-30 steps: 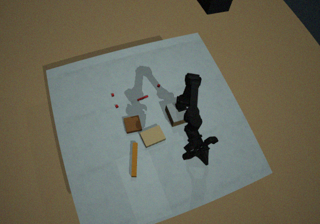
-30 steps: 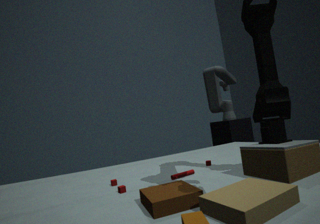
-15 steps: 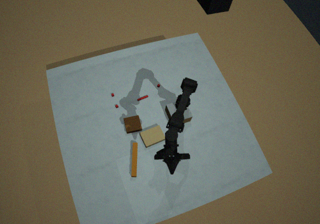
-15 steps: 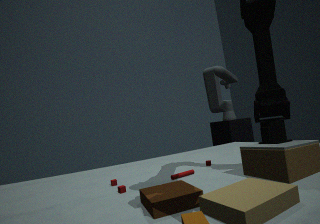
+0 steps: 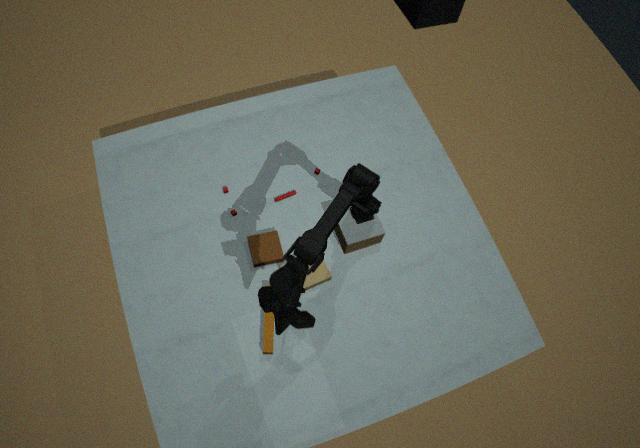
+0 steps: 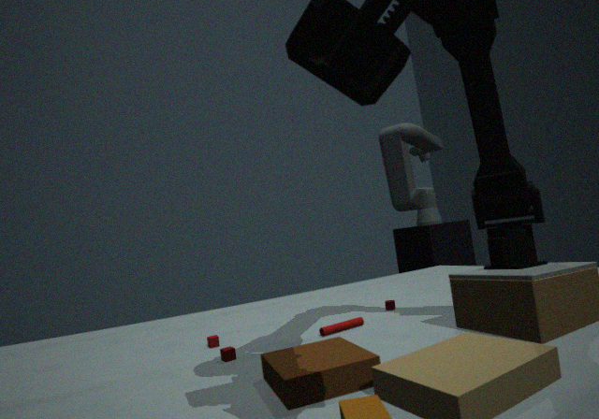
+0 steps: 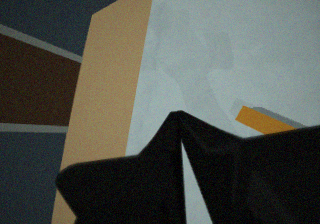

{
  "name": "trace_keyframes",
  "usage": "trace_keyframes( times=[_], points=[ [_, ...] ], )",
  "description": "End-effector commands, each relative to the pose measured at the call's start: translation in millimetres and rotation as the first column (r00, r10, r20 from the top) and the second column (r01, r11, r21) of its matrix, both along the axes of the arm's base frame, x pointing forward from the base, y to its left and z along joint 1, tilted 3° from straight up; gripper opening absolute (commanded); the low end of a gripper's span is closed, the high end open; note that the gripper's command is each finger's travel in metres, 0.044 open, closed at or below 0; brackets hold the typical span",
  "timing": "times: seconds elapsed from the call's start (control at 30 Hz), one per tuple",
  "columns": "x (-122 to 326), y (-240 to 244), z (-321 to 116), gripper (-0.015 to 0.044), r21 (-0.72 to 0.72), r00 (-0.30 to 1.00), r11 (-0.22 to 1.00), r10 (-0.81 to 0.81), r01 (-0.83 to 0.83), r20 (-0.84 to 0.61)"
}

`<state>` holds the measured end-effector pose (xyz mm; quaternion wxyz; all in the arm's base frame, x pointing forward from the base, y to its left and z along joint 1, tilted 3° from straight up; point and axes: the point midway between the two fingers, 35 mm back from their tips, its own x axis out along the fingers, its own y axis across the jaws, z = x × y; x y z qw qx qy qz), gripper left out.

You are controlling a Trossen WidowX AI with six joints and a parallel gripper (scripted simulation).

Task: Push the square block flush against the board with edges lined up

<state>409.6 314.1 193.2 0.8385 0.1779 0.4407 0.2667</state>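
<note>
Claw (image 5: 279, 331) (image 6: 345, 45) (image 7: 176, 116) of the black arm (image 5: 333, 216) (image 6: 489, 109) hangs in the air above the pale mat (image 5: 439, 298) (image 6: 145, 352) (image 7: 200, 49), its fingers closed together at the tips with nothing caught in them. From over here I see the brown square block (image 5: 265, 248) (image 6: 319, 361) flat on the mat, its corner close beside the tan slab (image 5: 317, 274) (image 6: 466, 364), though I can't tell if they touch, while the orange bar (image 5: 268, 332) (image 6: 365, 408) (image 7: 265, 120) lies apart from the brown block; which piece is the board, I can't say.
</note>
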Motion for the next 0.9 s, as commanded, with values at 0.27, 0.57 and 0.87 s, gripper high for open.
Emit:
trace_keyframes(
  times=[0.27,0.57,0.87],
  points=[
    [40,-103,-79,0.0,-0.26,0.982,0.961,-0.136,0.098,-0.133],
    [43,-190,-129,0.0,-0.452,0.927,0.884,-0.26,0.116,-0.269],
    [21,-282,-171,0.0,-0.603,0.82,0.796,-0.373,0.044,-0.433]
  ],
)
